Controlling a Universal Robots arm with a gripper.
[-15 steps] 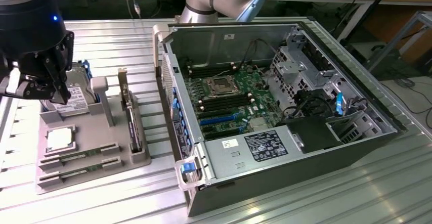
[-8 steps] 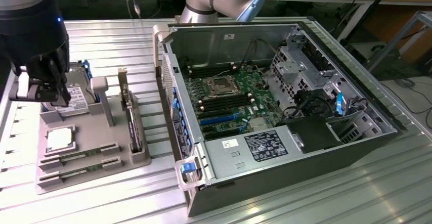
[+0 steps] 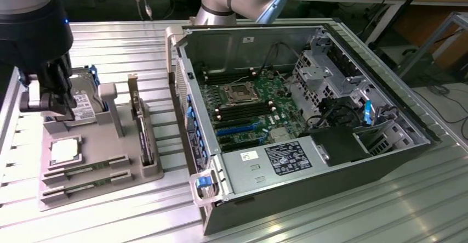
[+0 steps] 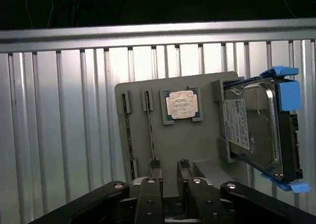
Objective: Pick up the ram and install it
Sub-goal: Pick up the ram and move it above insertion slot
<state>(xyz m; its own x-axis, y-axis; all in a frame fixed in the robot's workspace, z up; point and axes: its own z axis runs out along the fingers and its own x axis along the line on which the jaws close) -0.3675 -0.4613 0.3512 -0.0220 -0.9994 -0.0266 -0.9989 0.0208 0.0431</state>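
Black two-finger gripper [image 4: 169,170] hovers over the flat grey plastic fixture tray [image 4: 197,140], above its middle part. Fingers are parted by a narrow gap, with nothing between them and bare tray showing through. It holds nothing.

The ram [image 4: 150,130], a long thin green circuit-board stick, stands on edge in a slotted holder on the tray. A second similar stick [image 4: 127,135] sits in the parallel holder beside it. Standing on edge probably leaves the flat sides free for a pinch. The fingers sit above the processor chip, so the gripper looks lined up on that one, not yet gripping.

Also on the tray:
- a square silver processor chip [image 4: 181,105] lies flat in a recess next to the ram holders
- a silver hard drive with blue side rails [image 4: 252,130] leans in a cradle past the chip
- a dark upright expansion card [image 3: 139,125] stands along the tray side facing the case

The open black computer case [image 3: 314,199] lies beside the tray with its motherboard exposed. The ram is on the tray, so the install is not done.
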